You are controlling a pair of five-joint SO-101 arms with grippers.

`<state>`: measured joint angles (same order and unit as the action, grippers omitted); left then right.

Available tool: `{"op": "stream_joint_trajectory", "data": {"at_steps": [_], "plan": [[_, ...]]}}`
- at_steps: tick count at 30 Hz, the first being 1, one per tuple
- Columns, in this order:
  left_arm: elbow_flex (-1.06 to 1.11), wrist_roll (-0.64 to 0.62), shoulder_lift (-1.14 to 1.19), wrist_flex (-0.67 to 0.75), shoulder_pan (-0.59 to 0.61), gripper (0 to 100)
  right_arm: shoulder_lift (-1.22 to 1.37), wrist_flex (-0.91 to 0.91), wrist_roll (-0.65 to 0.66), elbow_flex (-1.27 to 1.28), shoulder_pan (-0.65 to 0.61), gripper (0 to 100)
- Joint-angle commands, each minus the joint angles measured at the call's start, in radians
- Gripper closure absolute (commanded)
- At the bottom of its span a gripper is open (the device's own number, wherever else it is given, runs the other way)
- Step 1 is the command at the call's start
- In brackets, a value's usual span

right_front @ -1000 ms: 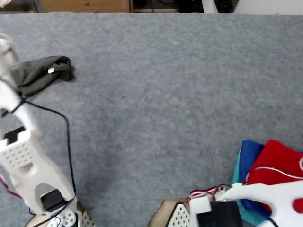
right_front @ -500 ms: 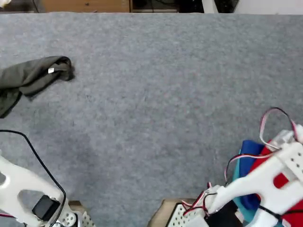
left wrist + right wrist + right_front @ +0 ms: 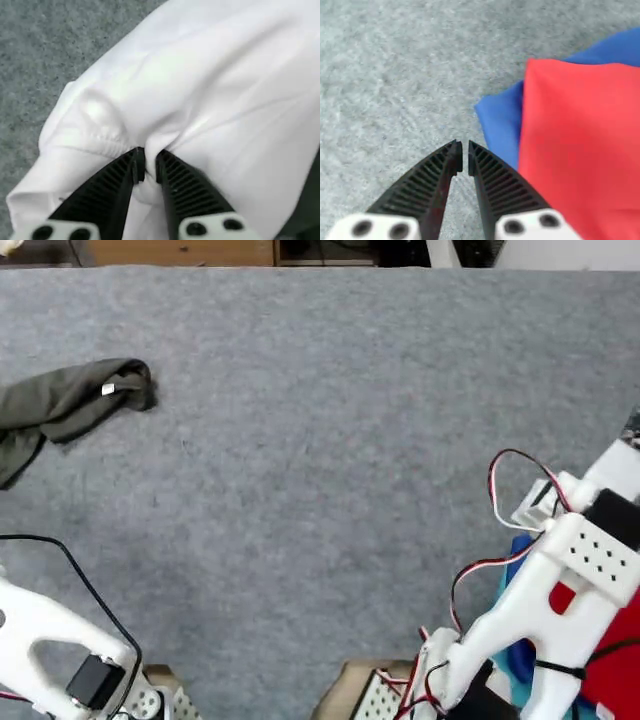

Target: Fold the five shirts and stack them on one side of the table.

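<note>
Grey felt table (image 3: 330, 440), wooden furniture (image 3: 180, 252) behind

Likely a lab: felt-covered table (image 3: 330, 390), wired arms (image 3: 560, 590).

Grey right across the counter (image 3: 330, 440), a flecked, felt-like grey. At its left edge sits a dark olive-grey shirt (image 3: 70, 405) with a tiny white label (image 3: 108, 389). By the near right corner there's a bright red shirt (image 3: 580, 150) lying on a royal blue shirt (image 3: 500, 125), both plain. The white shirt (image 3: 200, 90) is plain too, no print, just softer grey shading in its folds. The left claw (image 3: 147, 162) is black and ribbed, white at the base. The right claw (image 3: 465, 150) has the same black ribs and white base. Both arms are white: the right arm (image 3: 590, 560) carries looping red-and-white wires (image 3: 492, 485), and the left arm (image 3: 40, 625) a black cable (image 3: 88, 588).
</note>
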<state>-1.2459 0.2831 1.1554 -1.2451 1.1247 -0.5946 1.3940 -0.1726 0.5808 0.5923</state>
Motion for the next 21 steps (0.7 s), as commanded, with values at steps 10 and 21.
{"op": "stream_joint_trajectory", "data": {"at_steps": [10,21], "plan": [[-0.428,-0.078,-0.188,-0.474,-0.227,98,-0.033,-0.068,-0.012,0.005,-0.038,96.5],[-0.364,-0.227,-0.443,-0.519,-0.529,98,-0.027,-0.068,-0.012,0.007,-0.036,96.5]]}}
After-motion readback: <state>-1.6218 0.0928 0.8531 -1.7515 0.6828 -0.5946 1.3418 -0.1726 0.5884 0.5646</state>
